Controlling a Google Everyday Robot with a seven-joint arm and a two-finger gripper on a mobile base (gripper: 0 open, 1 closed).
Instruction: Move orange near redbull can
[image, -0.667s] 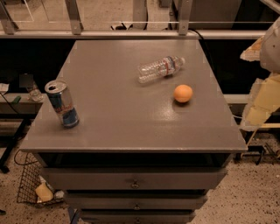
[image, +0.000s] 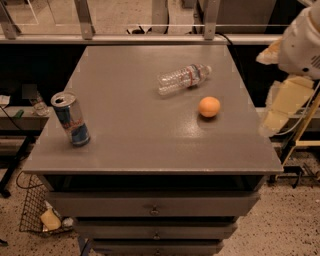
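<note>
The orange (image: 209, 106) lies on the right half of the grey table top (image: 130, 135). The redbull can (image: 71, 119), blue and silver with a silver top, stands upright near the table's left front edge, far from the orange. My gripper (image: 278, 111), cream-coloured on a white arm (image: 302, 42), hangs off the table's right edge, to the right of the orange and apart from it. It holds nothing that I can see.
A clear plastic water bottle (image: 183, 78) lies on its side behind and left of the orange. The table has drawers (image: 152, 205) below its front edge. A wire basket (image: 37, 215) sits on the floor at lower left. A rail (image: 150, 37) runs behind the table.
The arm and gripper have moved a little left and down, closer to the table's right edge. The orange, can and bottle have not moved.
</note>
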